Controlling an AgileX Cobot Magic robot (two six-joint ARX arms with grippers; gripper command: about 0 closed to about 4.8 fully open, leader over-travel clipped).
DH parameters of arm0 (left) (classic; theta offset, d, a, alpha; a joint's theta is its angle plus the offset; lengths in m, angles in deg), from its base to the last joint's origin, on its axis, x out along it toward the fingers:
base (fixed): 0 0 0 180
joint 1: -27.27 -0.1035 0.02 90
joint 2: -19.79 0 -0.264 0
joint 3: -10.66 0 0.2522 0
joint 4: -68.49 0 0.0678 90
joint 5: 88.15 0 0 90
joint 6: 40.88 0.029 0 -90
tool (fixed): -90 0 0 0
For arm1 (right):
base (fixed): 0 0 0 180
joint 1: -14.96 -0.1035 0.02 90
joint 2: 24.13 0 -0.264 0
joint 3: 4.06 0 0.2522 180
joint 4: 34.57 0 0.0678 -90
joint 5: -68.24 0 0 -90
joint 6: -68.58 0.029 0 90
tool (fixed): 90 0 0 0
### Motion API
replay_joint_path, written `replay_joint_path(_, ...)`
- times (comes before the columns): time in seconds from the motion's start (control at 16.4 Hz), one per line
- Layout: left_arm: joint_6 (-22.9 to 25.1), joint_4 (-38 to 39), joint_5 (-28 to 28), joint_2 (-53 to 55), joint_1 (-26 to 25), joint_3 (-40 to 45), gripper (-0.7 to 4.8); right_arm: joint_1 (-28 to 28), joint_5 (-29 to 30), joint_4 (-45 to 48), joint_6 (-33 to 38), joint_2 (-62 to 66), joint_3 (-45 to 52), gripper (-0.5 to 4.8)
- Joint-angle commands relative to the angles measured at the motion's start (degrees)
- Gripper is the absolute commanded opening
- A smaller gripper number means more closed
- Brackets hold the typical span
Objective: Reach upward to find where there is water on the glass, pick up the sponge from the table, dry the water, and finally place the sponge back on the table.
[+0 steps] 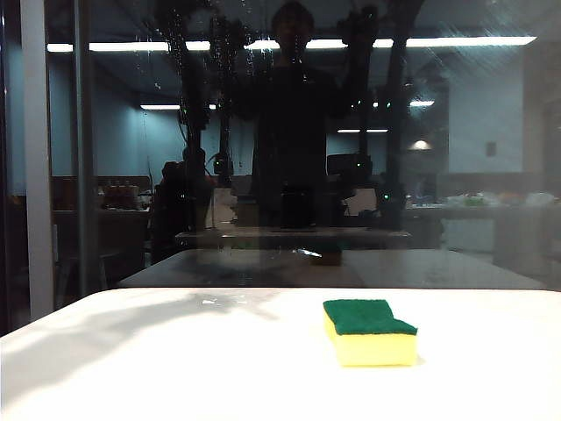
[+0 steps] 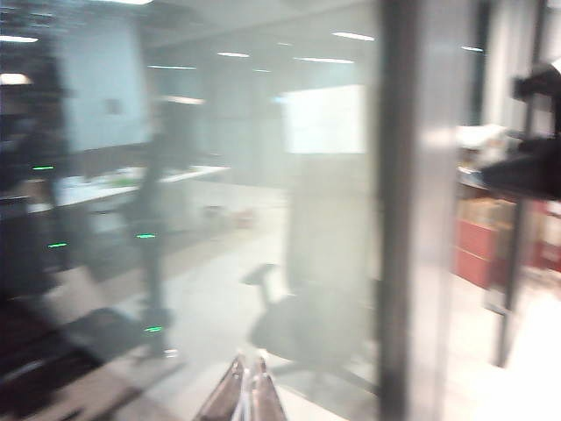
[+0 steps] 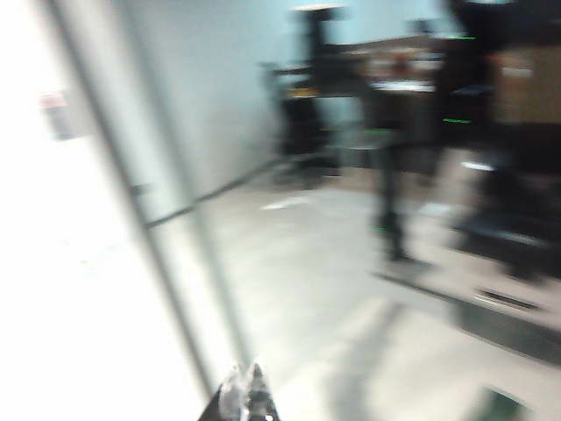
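One rectangular yellow foam sponge (image 1: 369, 332) with a dark green scouring top lies flat on the wide white counter (image 1: 175, 368), right of its middle and apart from the large dark, mirror-like glass pane (image 1: 473, 158) behind. Thin whitish water streaks (image 1: 188, 44) run down the pane's upper left part. Both wrist views are blurred: the left hand (image 2: 246, 395) and the right hand (image 3: 244, 395) each show clenched fingertips grasping nothing, facing the glass.

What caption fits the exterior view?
Sponge lying untouched on the white table before the dark, water-streaked glass.
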Motion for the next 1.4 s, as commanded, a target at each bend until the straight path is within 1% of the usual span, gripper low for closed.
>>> replay_joint_path(0.06, -0.2, -1.4, -7.0, -0.3, 0.0, -0.4, -0.05, 0.0, 11.6, 5.1, 0.5, -0.7, -0.3, -0.03)
replay_joint_path(0.12, -0.4, -2.3, -9.2, -0.3, 0.0, -0.4, -0.05, 0.0, 13.5, 6.6, 1.9, -0.7, -0.3, -0.03)
replay_joint_path(0.24, -1.5, -2.9, -10.4, -0.3, 0.1, -0.4, -0.05, 0.0, 14.1, 7.7, 4.6, -0.7, -0.3, -0.03)
replay_joint_path(0.3, -2.7, -3.2, -11.2, -0.3, 0.1, -0.4, -0.05, 0.0, 15.8, 7.3, 4.6, -0.7, -0.3, -0.03)
replay_joint_path(0.37, -2.8, -3.2, -11.2, -0.3, 0.1, -0.4, -0.05, 0.0, 17.6, 7.3, 4.6, -0.7, -0.3, -0.03)
replay_joint_path(0.43, -2.8, -3.2, -11.2, -0.3, 0.1, -0.4, -0.05, 0.0, 17.8, 7.3, 4.6, -0.8, -0.3, -0.03)
replay_joint_path(0.55, -2.8, -3.1, -10.7, -0.3, 0.1, -0.4, -0.05, 0.0, 17.1, 7.3, 4.6, -0.8, -0.3, -0.03)
replay_joint_path(0.67, -2.8, -3.2, -8.5, -0.3, 0.0, -0.4, -0.05, 0.0, 15.9, 7.1, 4.6, -0.8, -0.3, -0.03)
replay_joint_path(0.85, -2.7, -3.1, -5.2, -0.3, 0.0, -0.4, -0.05, 0.0, 12.2, 6.7, 4.6, -0.8, -0.3, -0.03)
replay_joint_path(0.97, -2.7, -3.1, -0.5, -0.3, 0.0, -0.4, -0.05, 0.0, 7.6, 6.5, 4.6, -0.8, -0.3, -0.03)
replay_joint_path(1.1, -2.7, -3.1, 6.0, -0.3, 0.0, -0.4, -0.05, 0.0, 3.1, 6.4, 4.5, -0.7, -0.3, -0.03)
replay_joint_path(1.16, -2.7, -3.1, 8.6, -0.3, 0.0, -0.4, -0.05, 0.0, 0.0, 6.4, 4.5, -0.7, -0.3, -0.03)
replay_joint_path(1.28, -2.2, -3.1, 14.7, -0.3, 0.0, -0.4, -0.05, 0.1, -8.8, 6.4, 3.7, -0.7, -0.3, -0.03)
replay_joint_path(1.4, -2.1, -3.0, 20.0, -0.3, 0.0, -0.4, -0.05, 0.0, -14.7, 6.3, 1.2, -0.7, -0.3, -0.03)
